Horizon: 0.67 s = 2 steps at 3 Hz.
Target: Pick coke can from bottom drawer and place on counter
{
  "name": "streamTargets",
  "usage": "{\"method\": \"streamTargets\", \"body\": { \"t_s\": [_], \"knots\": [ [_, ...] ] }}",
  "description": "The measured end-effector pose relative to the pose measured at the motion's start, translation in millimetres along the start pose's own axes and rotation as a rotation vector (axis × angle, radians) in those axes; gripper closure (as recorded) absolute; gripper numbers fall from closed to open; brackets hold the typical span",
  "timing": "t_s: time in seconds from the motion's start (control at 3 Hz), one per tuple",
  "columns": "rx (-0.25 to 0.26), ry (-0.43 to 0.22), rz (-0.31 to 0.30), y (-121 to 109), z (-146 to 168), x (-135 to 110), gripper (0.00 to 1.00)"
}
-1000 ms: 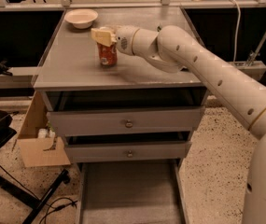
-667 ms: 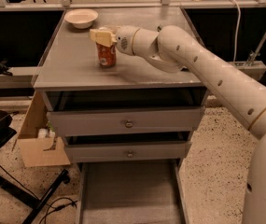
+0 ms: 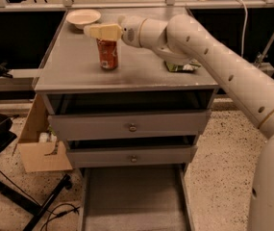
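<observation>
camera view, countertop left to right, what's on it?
bowl → coke can → bag, all on the counter. The hand sits right over the can's top.

The coke can (image 3: 108, 54) stands on the counter (image 3: 141, 76), claw (image 3: 98, 31) over its top, bowl (image 3: 83, 18) behind.
</observation>
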<state>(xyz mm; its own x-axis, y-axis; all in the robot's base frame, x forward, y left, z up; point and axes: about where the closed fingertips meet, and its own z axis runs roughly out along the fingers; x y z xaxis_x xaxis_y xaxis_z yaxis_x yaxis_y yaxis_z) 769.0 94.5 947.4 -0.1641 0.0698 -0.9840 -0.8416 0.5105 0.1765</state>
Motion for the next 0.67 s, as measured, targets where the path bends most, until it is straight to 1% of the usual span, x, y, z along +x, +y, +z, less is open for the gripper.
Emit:
{"method": "streamTargets", "body": {
  "t_s": [0.33, 0.67],
  "knots": [
    [-0.048, -0.006, -0.126, 4, -36, -85, 0.0],
    [-0.103, -0.007, -0.186, 6, -77, -125, 0.0]
  ]
}}
